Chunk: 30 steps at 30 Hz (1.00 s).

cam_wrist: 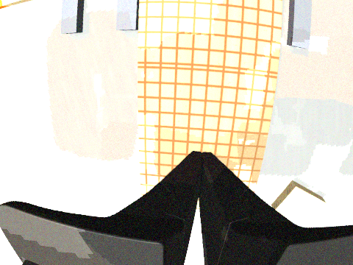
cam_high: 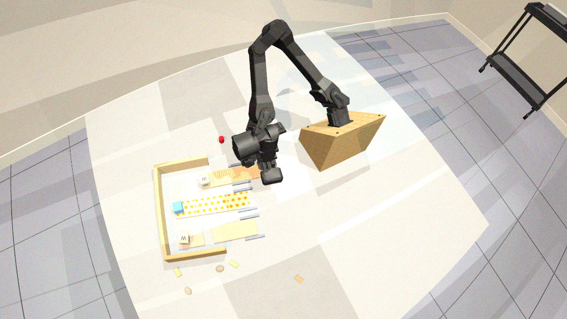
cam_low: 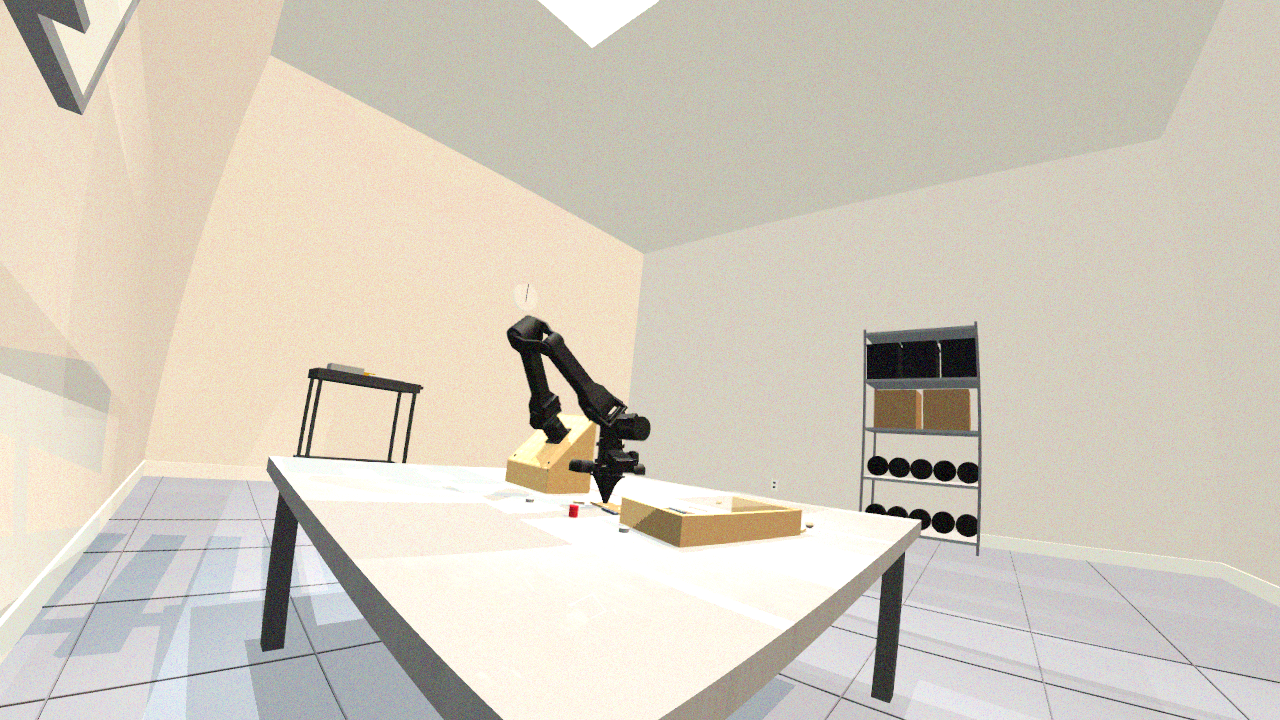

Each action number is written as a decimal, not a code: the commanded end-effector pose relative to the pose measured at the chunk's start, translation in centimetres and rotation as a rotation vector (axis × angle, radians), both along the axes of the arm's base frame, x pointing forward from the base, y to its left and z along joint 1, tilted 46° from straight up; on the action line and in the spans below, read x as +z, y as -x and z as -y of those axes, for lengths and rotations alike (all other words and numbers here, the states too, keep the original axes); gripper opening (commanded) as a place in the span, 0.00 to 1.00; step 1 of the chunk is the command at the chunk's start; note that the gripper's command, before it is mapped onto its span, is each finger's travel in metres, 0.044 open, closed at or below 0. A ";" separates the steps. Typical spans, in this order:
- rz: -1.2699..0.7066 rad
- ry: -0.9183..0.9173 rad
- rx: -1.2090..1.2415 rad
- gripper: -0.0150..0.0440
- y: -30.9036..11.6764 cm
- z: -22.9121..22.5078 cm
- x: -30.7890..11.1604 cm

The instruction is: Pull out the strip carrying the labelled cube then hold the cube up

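Observation:
My gripper [cam_low: 606, 499] [cam_wrist: 200, 160] is shut and empty, its tips on or just above the near part of the grid-patterned strip [cam_high: 226, 177] [cam_wrist: 206, 88]. That strip shows no gap, only a double line across it, and juts out past the guide rails. A cube with a letter [cam_high: 203, 180] sits on its far end. The dotted strip [cam_high: 214, 203] carries a plain blue cube [cam_high: 177, 207] at its far end. The third strip is in two pieces with a gap: a plain near piece [cam_high: 234, 231] and a short far piece [cam_high: 196, 239] under another lettered cube [cam_high: 183, 238].
A wooden three-sided frame [cam_high: 158, 206] [cam_low: 733, 528] surrounds the strips' far ends. Low grey guide rails [cam_high: 247, 209] [cam_wrist: 299, 22] flank the strips. A red cylinder [cam_high: 221, 139] [cam_low: 573, 510] stands outside the frame. Small chips and discs lie beside it. The arm's wooden base [cam_high: 340, 146] stands behind.

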<state>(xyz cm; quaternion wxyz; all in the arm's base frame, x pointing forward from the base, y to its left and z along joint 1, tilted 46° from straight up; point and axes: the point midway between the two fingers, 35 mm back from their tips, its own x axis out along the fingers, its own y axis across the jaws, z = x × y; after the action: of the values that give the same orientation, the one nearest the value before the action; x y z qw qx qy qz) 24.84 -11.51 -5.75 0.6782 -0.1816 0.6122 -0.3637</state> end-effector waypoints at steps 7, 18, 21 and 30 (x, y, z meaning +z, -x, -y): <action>-0.027 -0.004 -0.009 0.25 2.4 -0.2 -0.7; -0.028 -0.004 -0.009 0.25 3.9 -0.6 -0.9; -0.028 -0.004 -0.009 0.25 4.3 -0.7 -1.0; -0.029 -0.004 -0.009 0.25 5.5 -1.0 -1.2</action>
<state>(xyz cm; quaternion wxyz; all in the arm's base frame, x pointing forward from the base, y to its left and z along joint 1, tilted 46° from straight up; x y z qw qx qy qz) 20.83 -10.53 -6.59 0.6786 -0.1827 0.6115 -0.3637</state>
